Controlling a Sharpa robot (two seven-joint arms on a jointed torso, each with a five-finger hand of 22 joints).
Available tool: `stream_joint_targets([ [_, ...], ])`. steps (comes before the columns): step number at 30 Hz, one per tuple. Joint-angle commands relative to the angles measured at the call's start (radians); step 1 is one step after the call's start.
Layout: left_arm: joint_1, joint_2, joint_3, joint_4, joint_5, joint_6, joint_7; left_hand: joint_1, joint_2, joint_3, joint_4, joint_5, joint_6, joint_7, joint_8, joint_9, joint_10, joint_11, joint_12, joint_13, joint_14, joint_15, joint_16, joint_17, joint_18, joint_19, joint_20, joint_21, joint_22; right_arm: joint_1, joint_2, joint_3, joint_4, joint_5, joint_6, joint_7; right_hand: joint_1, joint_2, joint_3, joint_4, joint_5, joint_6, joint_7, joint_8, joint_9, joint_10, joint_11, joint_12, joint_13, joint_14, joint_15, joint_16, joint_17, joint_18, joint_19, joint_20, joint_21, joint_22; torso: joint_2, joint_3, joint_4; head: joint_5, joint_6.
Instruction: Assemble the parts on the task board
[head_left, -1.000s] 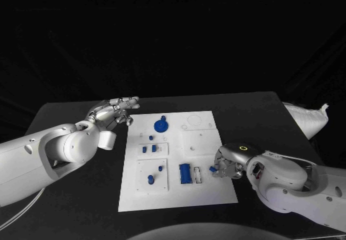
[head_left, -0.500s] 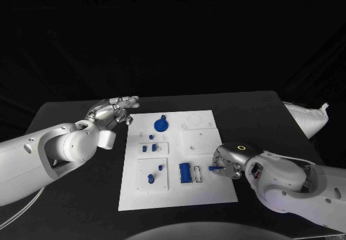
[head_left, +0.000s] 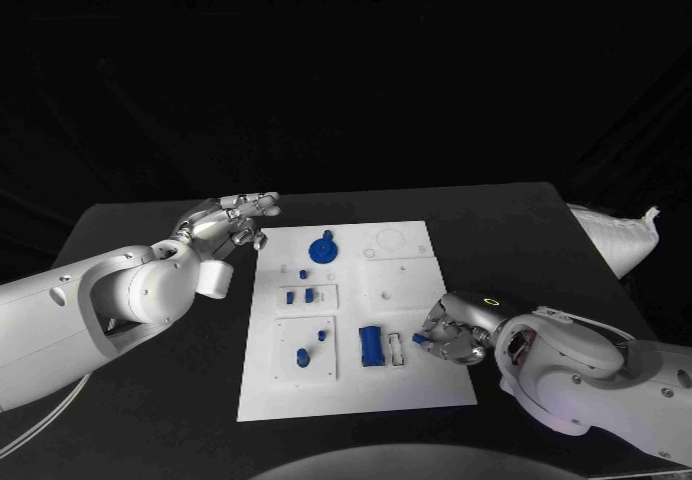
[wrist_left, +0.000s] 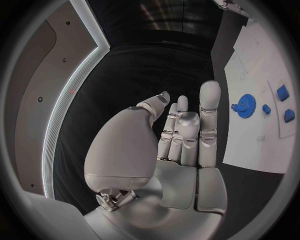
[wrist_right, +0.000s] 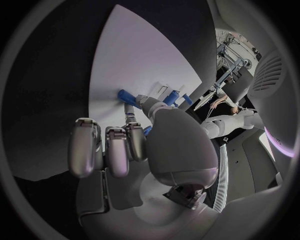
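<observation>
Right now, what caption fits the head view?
Right hand pinches a small blue part over the task board.

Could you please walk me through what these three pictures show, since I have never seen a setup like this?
A two-armed robot works at a black table. One picture looks down from its head; the round ones come from cameras behind each wrist. The white task board carries small blue parts, such as a gear and a rectangular block. The left hand hovers beside the board, open and holding nothing. The right hand is at the board's edge, seemingly pinching a small blue part.
</observation>
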Motion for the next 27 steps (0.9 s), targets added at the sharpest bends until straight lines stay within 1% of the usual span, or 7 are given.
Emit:
stream_joint_targets([
  [1,0.001,0.000,0.001,0.003,-0.003,0.017,0.005,-0.002,0.006,-0.005,-0.001,0.002,-0.007,0.000,0.004,0.000,-0.003,0.000,0.007,0.001,-0.003,0.002,0.000,-0.001,0.008,-0.001,0.004,-0.003,-0.001,-0.001,0.001,0.000,0.009,0.097,-0.052,0.023,-0.018,-0.002,0.008,0.005,0.003,0.010,0.002,-0.002,0.011,0.037,0.006,0.005,0.150,0.088,0.006,0.004,0.190,-0.009,0.012,0.006,0.005,0.003,0.001,0.0005,0.0002,0.003,-0.002],
  [11,0.001,0.000,0.001,0.003,-0.003,0.018,0.006,-0.002,0.006,-0.005,-0.001,0.002,-0.007,0.000,0.004,0.000,-0.003,0.000,0.007,0.001,-0.003,0.002,0.000,-0.001,0.008,-0.001,0.004,-0.003,-0.001,-0.001,0.024,0.001,0.013,0.171,-0.085,0.010,-0.061,-0.027,-0.007,0.020,0.001,0.028,-0.003,-0.002,0.016,0.048,0.003,0.027,0.164,0.090,0.005,0.009,0.199,-0.010,0.016,0.005,0.011,0.011,0.000,-0.0003,-0.0003,0.006,-0.002],
  [16,0.001,0.001,0.001,0.004,-0.003,0.019,0.006,-0.001,0.007,-0.005,-0.002,0.002,-0.007,0.000,0.004,0.000,-0.004,0.000,0.008,0.001,-0.003,0.002,0.000,-0.001,0.008,-0.001,0.004,-0.003,-0.001,-0.001,0.044,0.001,0.006,0.195,-0.074,-0.005,-0.089,-0.032,-0.031,0.033,0.012,0.045,-0.009,0.001,0.022,0.053,-0.002,0.037,0.170,0.091,0.001,0.014,0.207,-0.013,0.020,0.002,0.020,0.024,0.000,-0.0003,0.0017,0.007,-0.003],
  [18,0.001,0.001,0.001,0.005,-0.003,0.019,0.006,0.000,0.007,-0.005,-0.003,0.002,-0.008,0.000,0.005,0.000,-0.006,0.000,0.010,0.002,-0.003,0.002,0.001,-0.001,0.009,-0.001,0.004,-0.005,-0.002,-0.001,0.050,0.001,0.002,0.200,-0.065,-0.011,-0.105,-0.034,-0.046,0.041,0.027,0.051,-0.011,0.003,0.024,0.056,-0.004,0.042,0.174,0.092,0.000,0.017,0.213,-0.014,0.022,0.001,0.024,0.030,0.000,-0.0007,0.0022,0.006,-0.003],
  [20,0.001,0.001,0.001,0.006,-0.003,0.019,0.006,0.000,0.007,-0.005,-0.003,0.002,-0.008,0.000,0.005,0.000,-0.006,0.000,0.010,0.002,-0.003,0.002,0.001,-0.001,0.009,-0.001,0.004,-0.005,-0.002,-0.001,0.057,0.001,-0.004,0.204,-0.055,-0.021,-0.132,-0.036,-0.078,0.058,0.083,0.060,-0.015,0.006,0.028,0.059,-0.007,0.048,0.178,0.094,-0.004,0.021,0.219,-0.015,0.025,-0.002,0.029,0.037,0.001,-0.0016,0.0025,0.004,-0.002],
  [21,0.001,0.001,0.001,0.006,-0.003,0.019,0.006,0.000,0.007,-0.005,-0.003,0.002,-0.008,0.000,0.005,0.000,-0.006,0.000,0.010,0.002,-0.003,0.002,0.001,-0.001,0.009,-0.001,0.004,-0.005,-0.002,-0.001,0.060,0.001,-0.006,0.205,-0.052,-0.025,-0.138,-0.035,-0.088,0.061,0.096,0.062,-0.016,0.007,0.029,0.059,-0.008,0.048,0.178,0.094,-0.005,0.021,0.220,-0.015,0.025,-0.003,0.030,0.038,0.001,-0.0010,0.0012,0.005,-0.001],
  [27,0.001,0.000,0.001,0.008,-0.003,0.020,0.005,-0.001,0.007,-0.005,-0.002,0.002,-0.008,0.000,0.005,0.000,-0.007,0.000,0.011,0.002,-0.003,0.002,0.002,0.000,0.009,-0.001,0.004,-0.004,-0.001,-0.001,0.079,0.001,-0.021,0.206,-0.039,-0.044,-0.167,-0.028,-0.138,0.083,0.110,0.075,-0.021,0.012,0.037,0.060,-0.012,0.048,0.179,0.093,-0.008,0.019,0.216,-0.015,0.025,-0.007,0.029,0.037,0.001,-0.0001,0.0001,0.010,-0.002],
])
